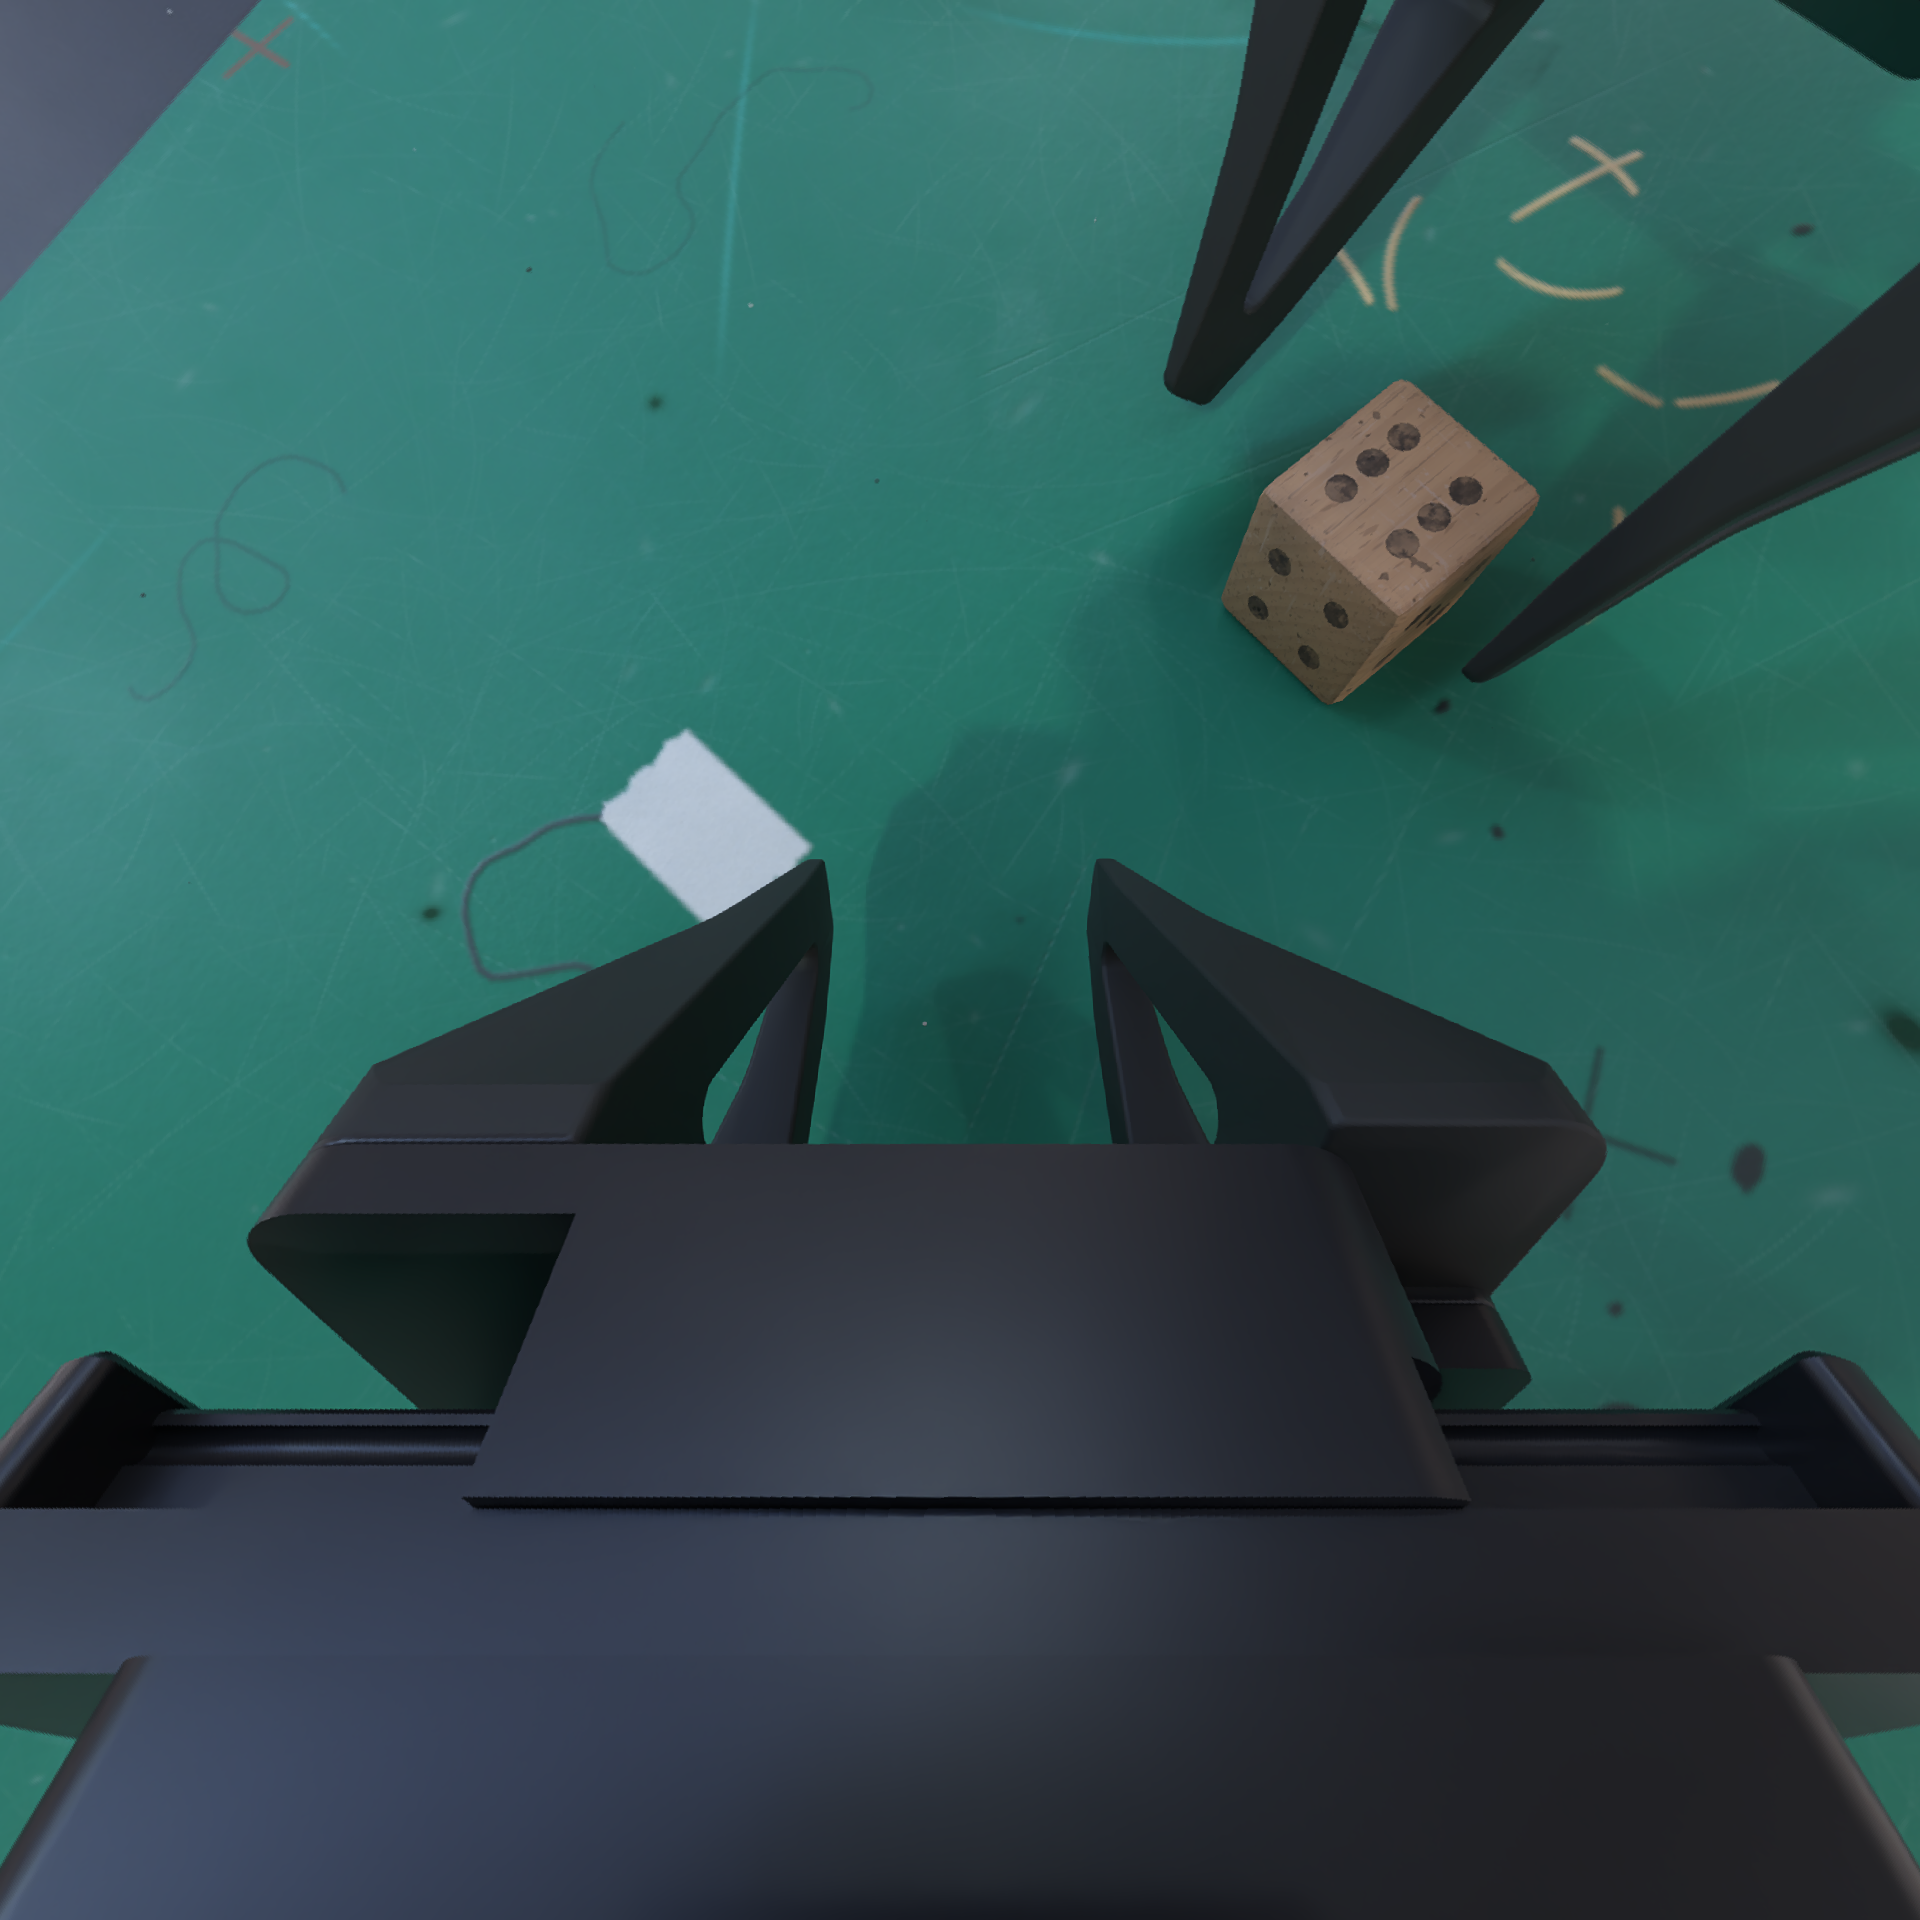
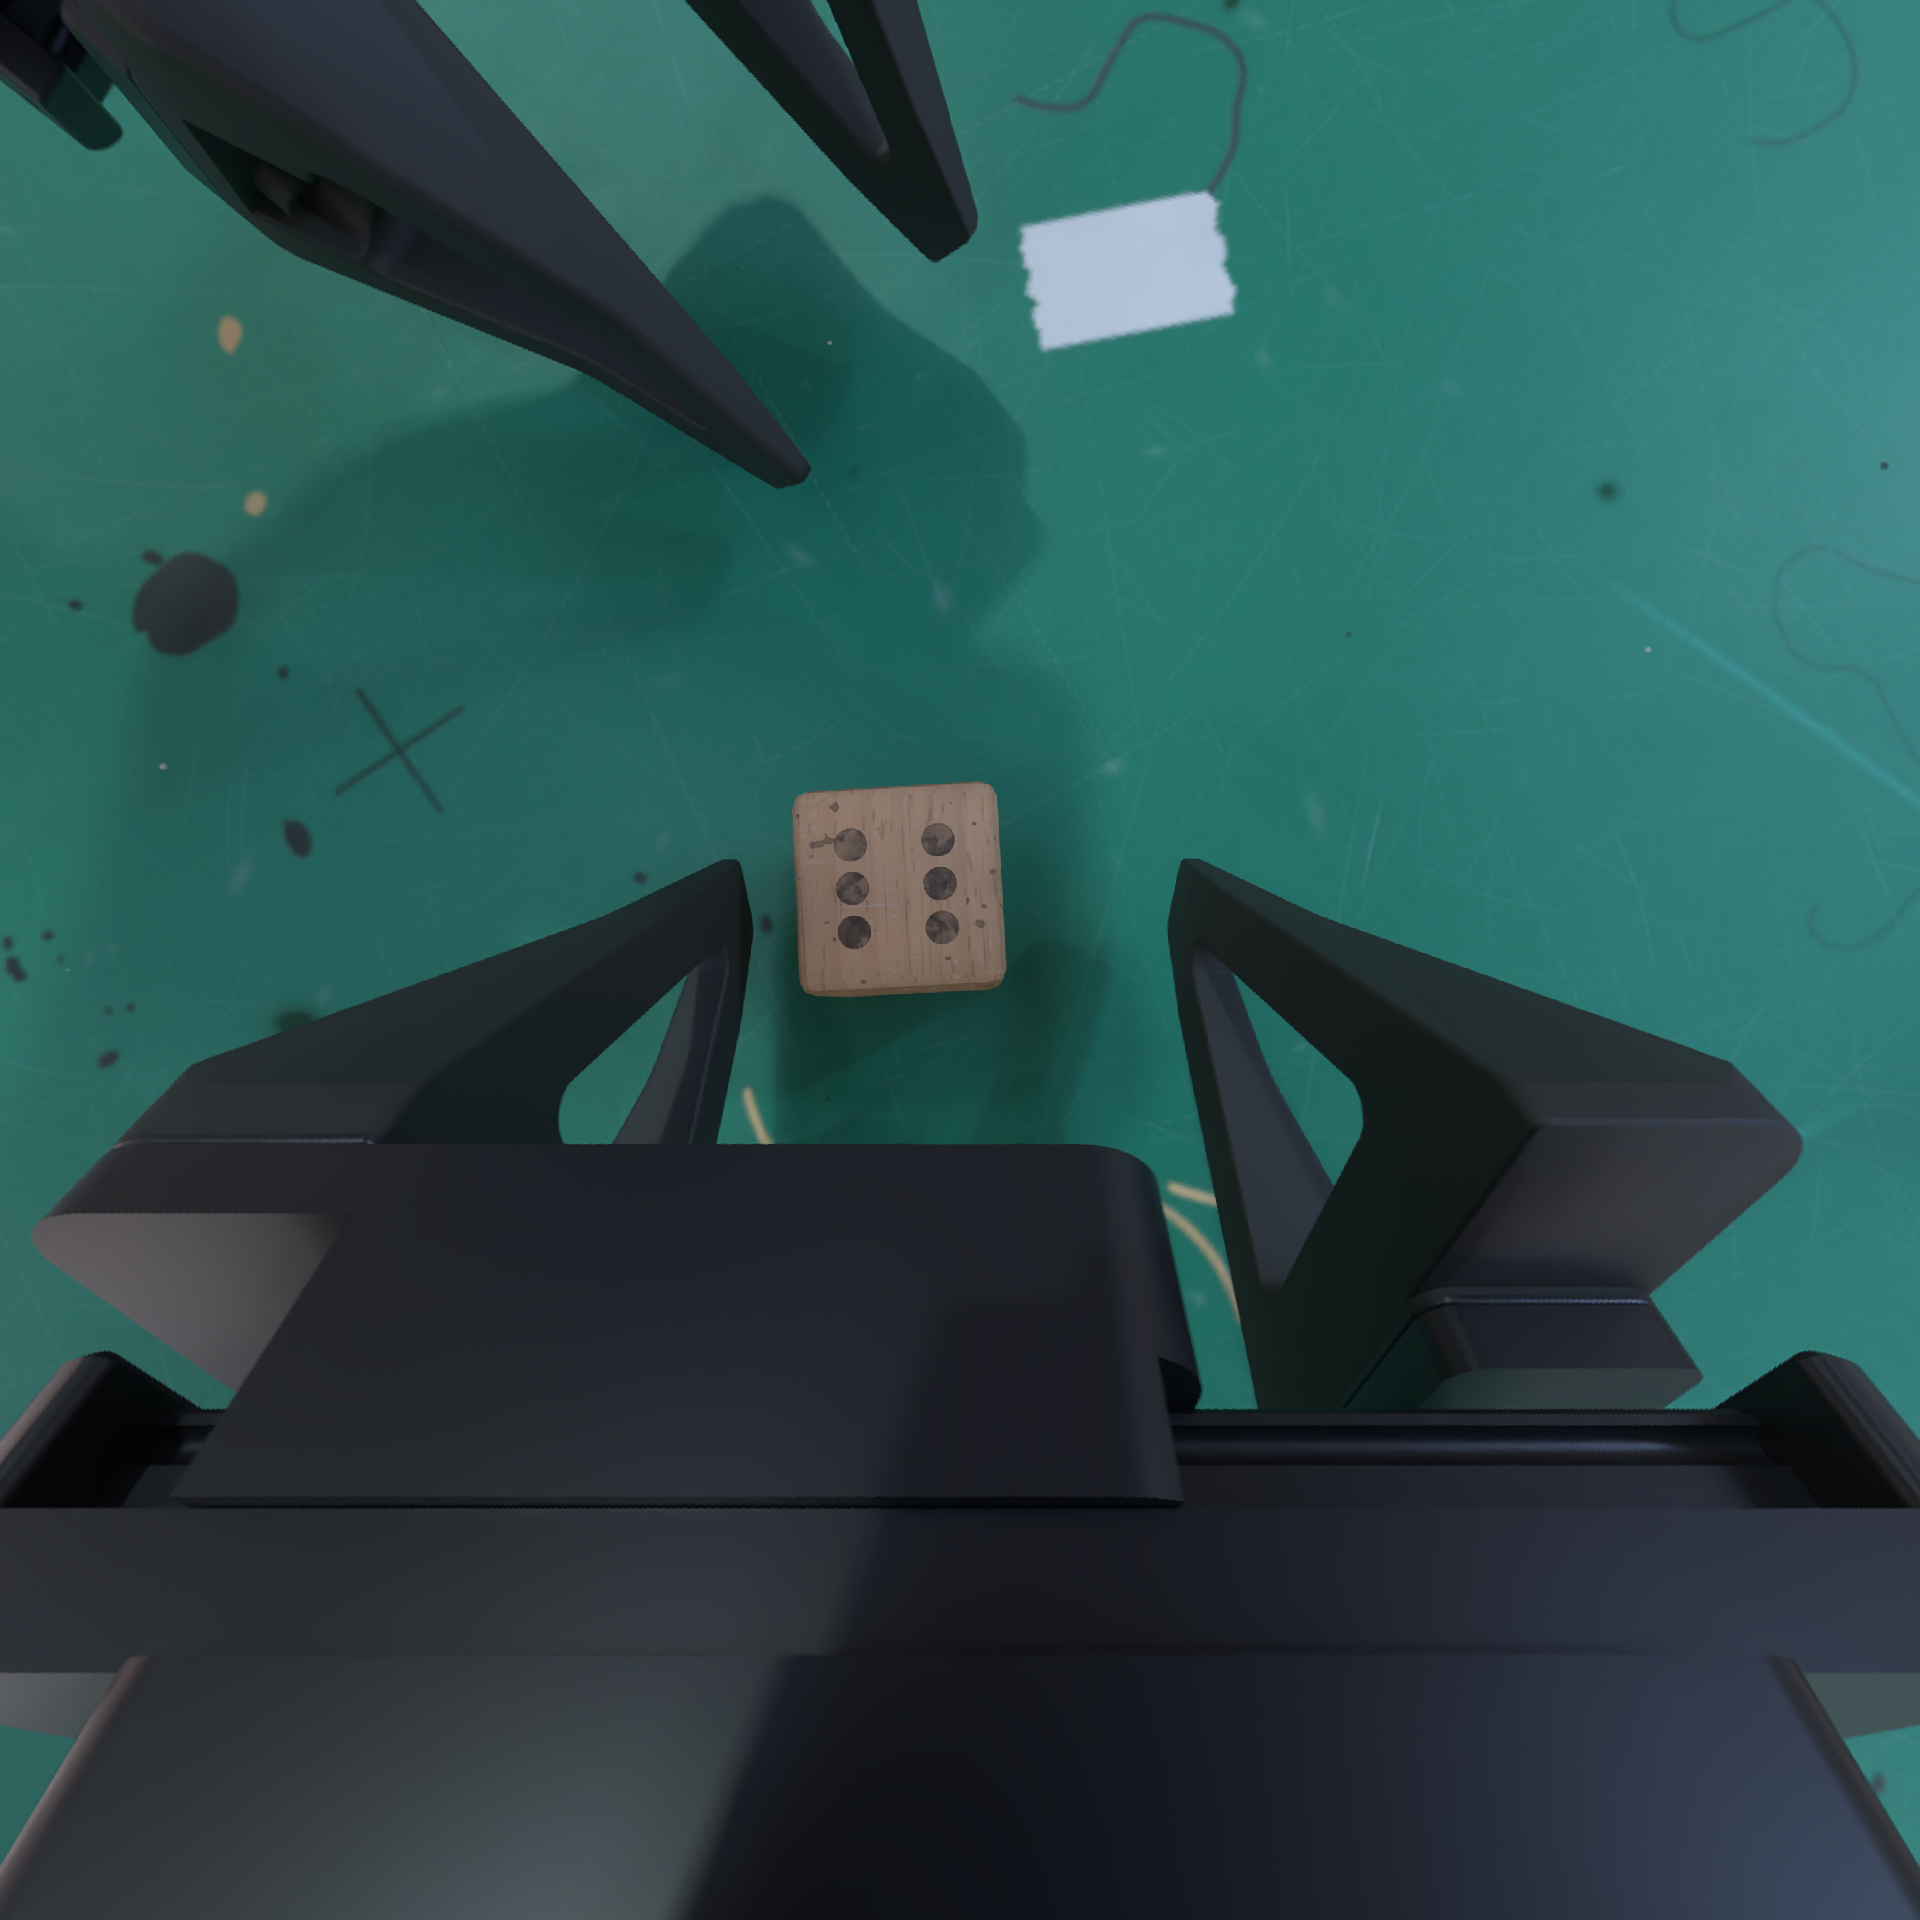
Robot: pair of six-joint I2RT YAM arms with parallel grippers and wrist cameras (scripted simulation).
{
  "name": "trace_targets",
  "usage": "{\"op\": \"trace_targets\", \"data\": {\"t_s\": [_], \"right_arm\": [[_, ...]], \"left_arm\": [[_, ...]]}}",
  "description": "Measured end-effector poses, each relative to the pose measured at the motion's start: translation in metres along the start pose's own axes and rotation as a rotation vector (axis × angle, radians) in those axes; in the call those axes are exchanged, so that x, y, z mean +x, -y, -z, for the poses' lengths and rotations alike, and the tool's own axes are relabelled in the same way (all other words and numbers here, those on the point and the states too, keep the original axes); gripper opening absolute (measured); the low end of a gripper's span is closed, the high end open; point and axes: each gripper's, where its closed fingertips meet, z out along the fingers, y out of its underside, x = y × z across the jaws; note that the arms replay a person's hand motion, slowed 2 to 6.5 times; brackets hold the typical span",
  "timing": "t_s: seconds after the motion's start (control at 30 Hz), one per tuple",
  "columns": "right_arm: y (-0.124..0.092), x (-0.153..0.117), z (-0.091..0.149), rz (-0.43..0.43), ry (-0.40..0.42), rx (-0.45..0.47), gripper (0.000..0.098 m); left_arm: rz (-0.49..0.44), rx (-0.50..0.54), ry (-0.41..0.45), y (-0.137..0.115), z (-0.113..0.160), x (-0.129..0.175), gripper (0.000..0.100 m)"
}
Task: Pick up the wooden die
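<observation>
The wooden die (image 2: 899, 889) lies on the green mat, six dark pips up. In the right wrist view it sits between the tips of my open right gripper (image 2: 961, 883), nearer the left finger, touching neither. In the left wrist view the die (image 1: 1377, 540) is at the upper right, between the right gripper's two dark fingers (image 1: 1236, 312), which come down on either side of it. My left gripper (image 1: 958, 883) is open and empty, above the mat, below and left of the die. It also shows in the right wrist view as two dark fingers (image 2: 623, 332) at the upper left.
A white piece of tape (image 1: 707, 826) lies on the mat (image 1: 520, 416) beside my left gripper's left fingertip; it also shows in the right wrist view (image 2: 1130, 272). The mat carries dark threads, ink spots and drawn crosses. Its dark edge (image 1: 73, 114) is at the upper left.
</observation>
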Motion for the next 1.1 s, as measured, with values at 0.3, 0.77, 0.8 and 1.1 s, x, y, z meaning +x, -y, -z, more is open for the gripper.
{"op": "trace_targets", "data": {"t_s": [0.3, 0.77, 0.8, 1.1], "right_arm": [[-0.0026, -0.0063, -0.0058, 0.041, -0.017, -0.032, 0.0717], [0.002, -0.0093, -0.0073, 0.057, -0.005, -0.003, 0.0442], [0.0023, -0.0092, -0.0074, 0.059, -0.005, -0.001, 0.0425], [0.0031, -0.0093, -0.0079, 0.079, -0.019, 0.013, 0.0399]], "left_arm": [[0.007, -0.014, -0.001, -0.0013, -0.0003, -0.0007, 0.045], [0.014, -0.02, 0.0, -0.0021, -0.0007, -0.0014, 0.047], [0.016, -0.017, -0.001, -0.0016, -0.0006, -0.0015, 0.047], [0.045, 0.002, -0.005, 0.0001, 0.0014, -0.0047, 0.048]]}}
